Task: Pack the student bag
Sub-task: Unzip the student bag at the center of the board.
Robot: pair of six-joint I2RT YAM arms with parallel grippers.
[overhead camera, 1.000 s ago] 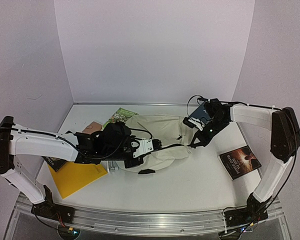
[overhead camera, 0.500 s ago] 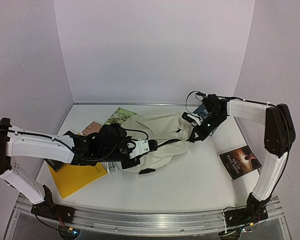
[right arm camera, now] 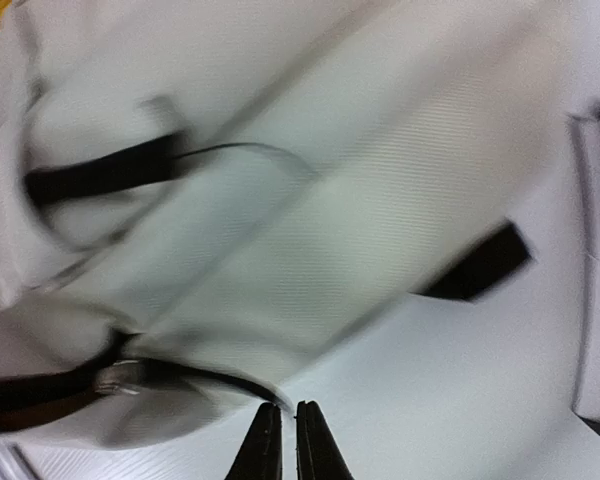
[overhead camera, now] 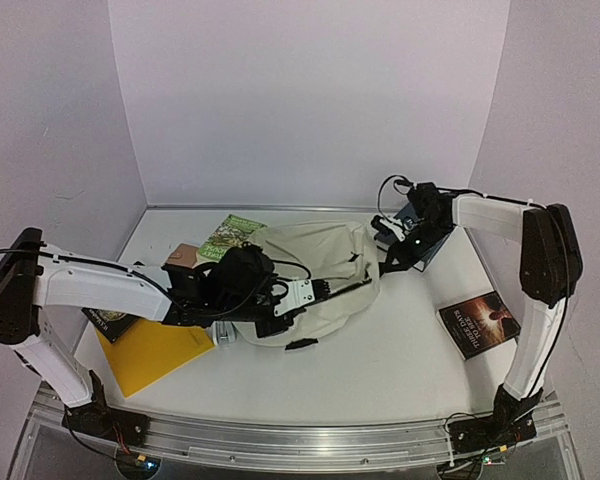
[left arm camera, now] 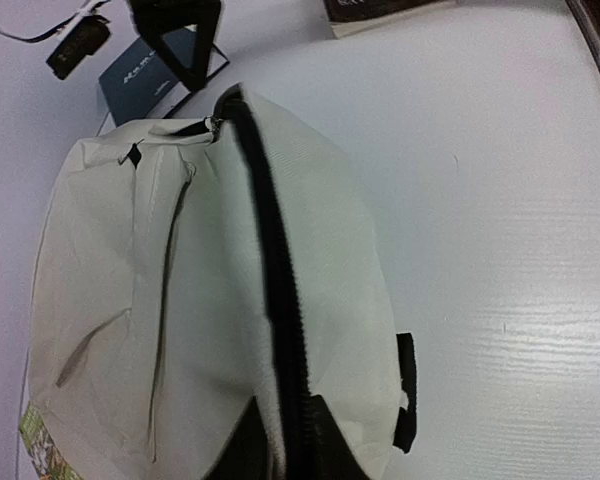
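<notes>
**Possibly a two-handed hold on the bag, with the books outside it**

Nearest the bases, a yellow folder (overhead camera: 155, 358) lies flat on the left of the table (overhead camera: 380, 365) and a dark book (overhead camera: 483, 323) on the right, both well apart from the opening they are likely meant for. Between them, mid-table, the student bag (overhead camera: 315, 255) lies slumped on its side. The left gripper (overhead camera: 320, 289) meets its near end: in the wrist view its fingers stand narrow on either side of the black zipper (left arm camera: 270, 260), probably to anchor that end, though I cannot tell whether they pinch it or only straddle it. At the far right end, the right gripper (right arm camera: 283, 412) sits just beside the bag's edge with its tips almost together, a thin slit between them. The blur hides whether they hold anything. Two opposed holds would suit stretching the zip line taut. Farthest back, a green book (overhead camera: 232, 235) and a blue book (overhead camera: 410, 215) wait beside the bag.
</notes>
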